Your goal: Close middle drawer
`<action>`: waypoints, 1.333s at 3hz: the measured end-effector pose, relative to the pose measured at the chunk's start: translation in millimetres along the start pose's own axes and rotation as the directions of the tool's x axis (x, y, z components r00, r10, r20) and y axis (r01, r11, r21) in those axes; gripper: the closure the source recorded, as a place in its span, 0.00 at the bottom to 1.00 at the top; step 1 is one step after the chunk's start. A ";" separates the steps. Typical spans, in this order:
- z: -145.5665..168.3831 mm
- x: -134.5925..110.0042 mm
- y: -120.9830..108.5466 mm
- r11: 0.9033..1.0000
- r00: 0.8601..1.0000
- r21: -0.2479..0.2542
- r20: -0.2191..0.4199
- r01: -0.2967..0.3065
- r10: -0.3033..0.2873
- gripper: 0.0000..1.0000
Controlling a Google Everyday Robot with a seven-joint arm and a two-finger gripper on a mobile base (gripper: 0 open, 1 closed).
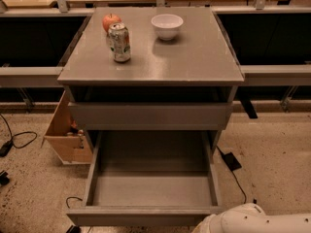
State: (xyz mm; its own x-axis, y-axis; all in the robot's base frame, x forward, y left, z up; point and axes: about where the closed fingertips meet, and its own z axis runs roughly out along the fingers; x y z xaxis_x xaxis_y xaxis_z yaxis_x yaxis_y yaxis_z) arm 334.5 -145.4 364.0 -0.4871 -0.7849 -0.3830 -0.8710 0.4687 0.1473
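Note:
The middle drawer (146, 215) is a wide, shallow grey tray pulled far out of the cabinet toward me. Its inside is bare and its low front panel lies near the bottom edge of the camera view. Above it, the grey drawer with the taller front (150, 114) stands slightly out from the cabinet body. The lowest drawer is hidden under the open tray. Only a white segment of my arm (248, 220) shows, at the bottom right beside the drawer's front right corner. My gripper is out of view.
On the cabinet top (194, 57) stand a soda can (119, 42), a red apple (111, 21) and a white bowl (166, 25). A cardboard box (65, 132) leans left of the cabinet. Cables (19, 140) and a black plug (231, 161) lie on the speckled floor.

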 end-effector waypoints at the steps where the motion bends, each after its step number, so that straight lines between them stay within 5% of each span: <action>1: -8.8 -31.5 -28.4 0.996 0.997 0.062 0.052 0.057 -0.060 1.00; 4: 13.0 -57.1 -64.6 0.989 0.979 0.087 0.158 0.118 -0.131 1.00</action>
State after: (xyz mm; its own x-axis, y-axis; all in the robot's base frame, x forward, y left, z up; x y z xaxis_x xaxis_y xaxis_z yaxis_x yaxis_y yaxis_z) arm 419.4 -125.6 364.5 -0.3529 -0.7652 -0.5384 -0.9134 0.4065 0.0210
